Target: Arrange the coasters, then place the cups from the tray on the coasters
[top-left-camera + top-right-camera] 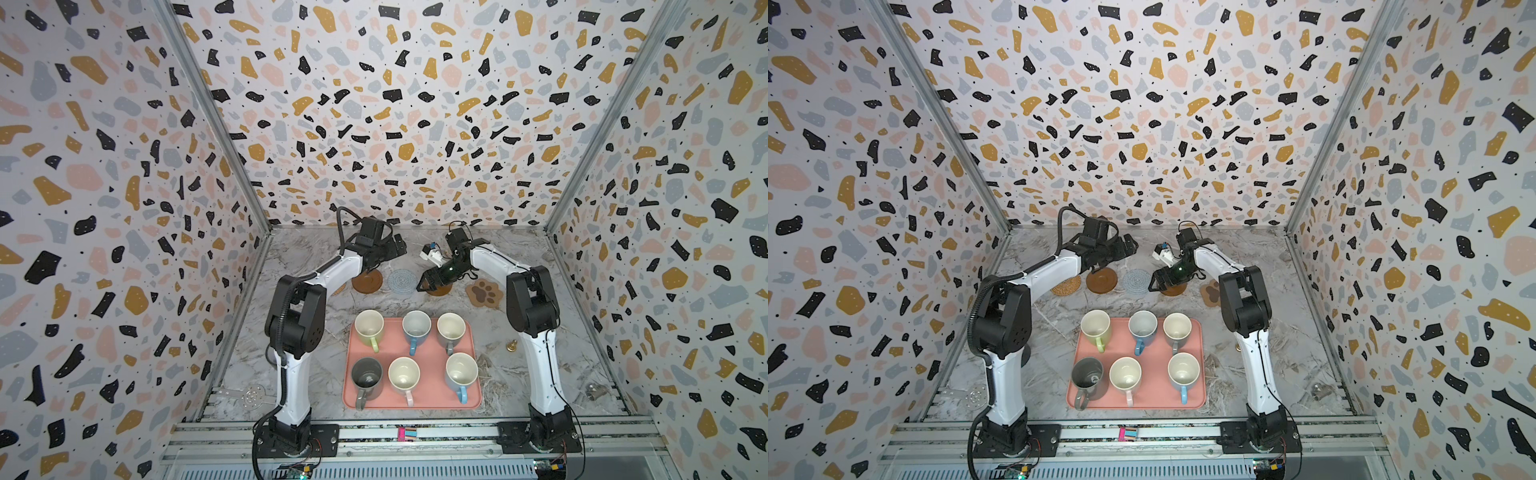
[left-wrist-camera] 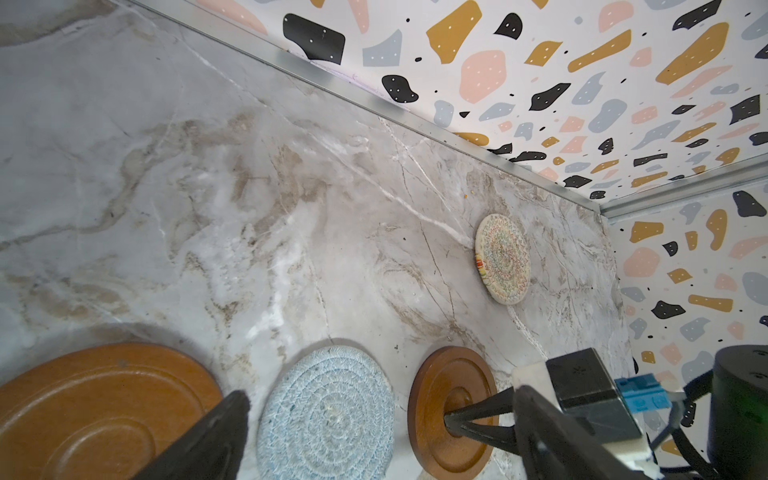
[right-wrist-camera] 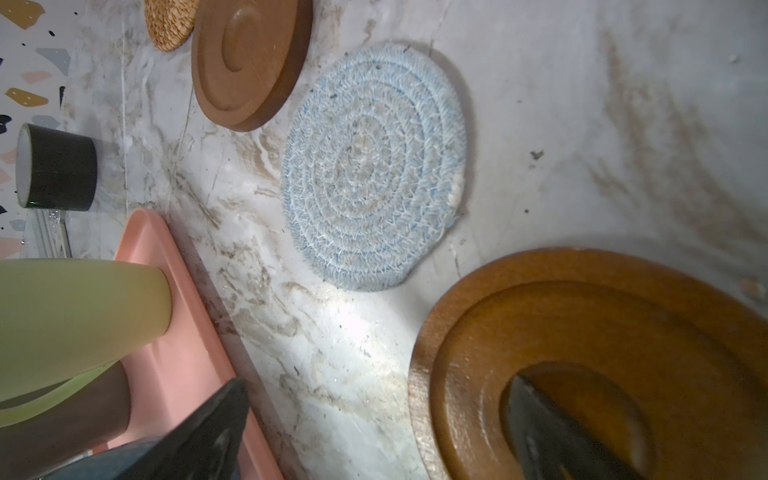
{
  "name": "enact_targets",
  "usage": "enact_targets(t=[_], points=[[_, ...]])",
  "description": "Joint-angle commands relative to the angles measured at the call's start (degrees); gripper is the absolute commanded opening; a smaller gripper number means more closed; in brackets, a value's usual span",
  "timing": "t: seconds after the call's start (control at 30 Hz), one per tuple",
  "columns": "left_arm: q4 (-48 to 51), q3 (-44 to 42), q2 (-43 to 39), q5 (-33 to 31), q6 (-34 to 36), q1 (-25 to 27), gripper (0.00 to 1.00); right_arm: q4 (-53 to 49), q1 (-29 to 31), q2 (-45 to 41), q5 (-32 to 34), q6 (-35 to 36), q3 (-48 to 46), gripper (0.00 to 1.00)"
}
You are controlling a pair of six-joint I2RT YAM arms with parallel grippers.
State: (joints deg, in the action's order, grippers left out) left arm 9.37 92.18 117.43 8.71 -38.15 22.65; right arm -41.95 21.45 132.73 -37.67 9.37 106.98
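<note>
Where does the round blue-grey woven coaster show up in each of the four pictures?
In a top view: the blue-grey woven coaster lies just beyond the salmon-pink tray.
In a top view: same place.
Left wrist: close to the camera.
Right wrist: filling the middle.
Shared landmark: a brown wooden disc lies beside it in every view.

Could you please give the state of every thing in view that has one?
Left gripper: open, empty.
Right gripper: open, empty.
Tray: lying flat, full.
Cups: all six upright on it.
Wooden coaster under right gripper: flat, bare.
Other wooden coaster: flat, bare.
Blue-grey coaster: flat, bare.
Paw coaster: flat, bare.
Tan woven coaster: flat, bare.
Cream woven coaster: flat, bare.
</note>
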Motion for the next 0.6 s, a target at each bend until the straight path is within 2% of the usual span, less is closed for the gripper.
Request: enact_targets(t=[0.0,0.57], points=[[-0.7,-0.2,-2.1,0.3,0.6,-0.2,1.00,-8.1,1.6,1.0,2.3,0.0,-2.8,0.99],[-1.0,-1.2,-2.8,0.3,0.6,-0.2,1.00,-8.1,1.4,-1.8,4.1,0.4,-6.7,0.99]])
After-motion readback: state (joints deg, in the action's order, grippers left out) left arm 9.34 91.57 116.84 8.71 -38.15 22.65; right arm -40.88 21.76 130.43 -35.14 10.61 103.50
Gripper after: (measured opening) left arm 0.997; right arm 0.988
